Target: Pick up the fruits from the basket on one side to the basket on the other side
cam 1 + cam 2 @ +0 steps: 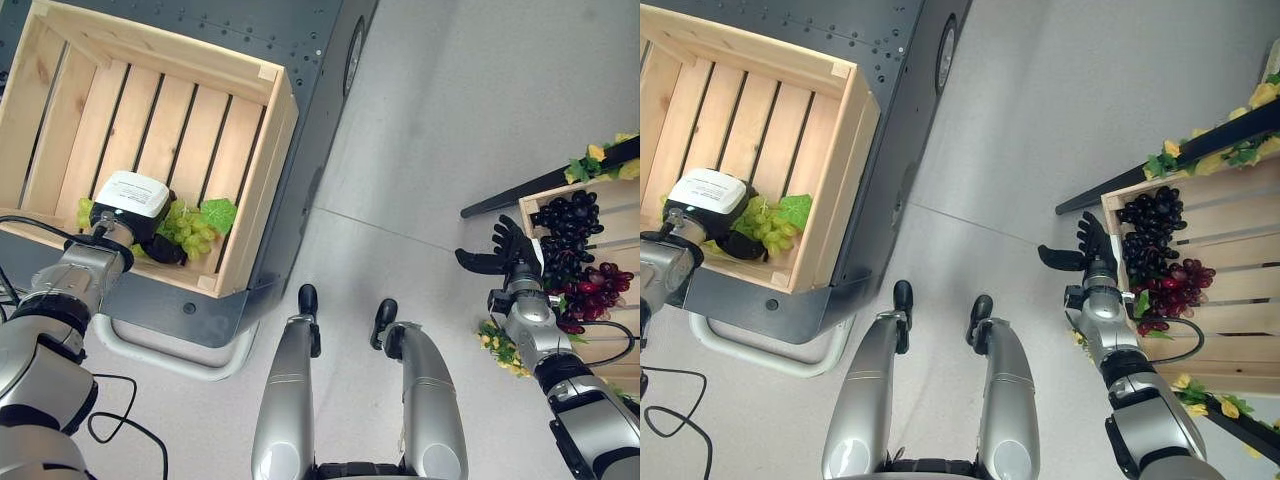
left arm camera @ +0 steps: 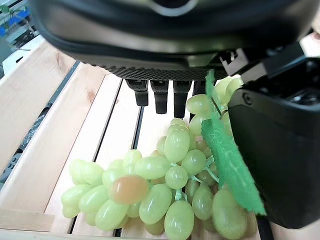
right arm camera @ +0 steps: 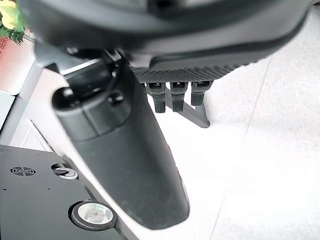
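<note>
At the frame's left, the left hand point(image 1: 150, 228) rests open over green grapes point(image 2: 165, 190) in the wooden crate point(image 1: 262, 165); the right hand point(image 1: 505, 250) hangs open, empty, beside dark grapes point(image 1: 568, 222).

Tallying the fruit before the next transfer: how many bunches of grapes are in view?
3. A pale green grape bunch lies in the left wooden slatted crate at the left robot hand; a black bunch and a dark red bunch sit in the right crate. More may be hidden.

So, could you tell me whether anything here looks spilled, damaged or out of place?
Nothing stands out. The green grapes lie intact in the left crate by the left hand; the dark grapes sit in theirs.
</note>
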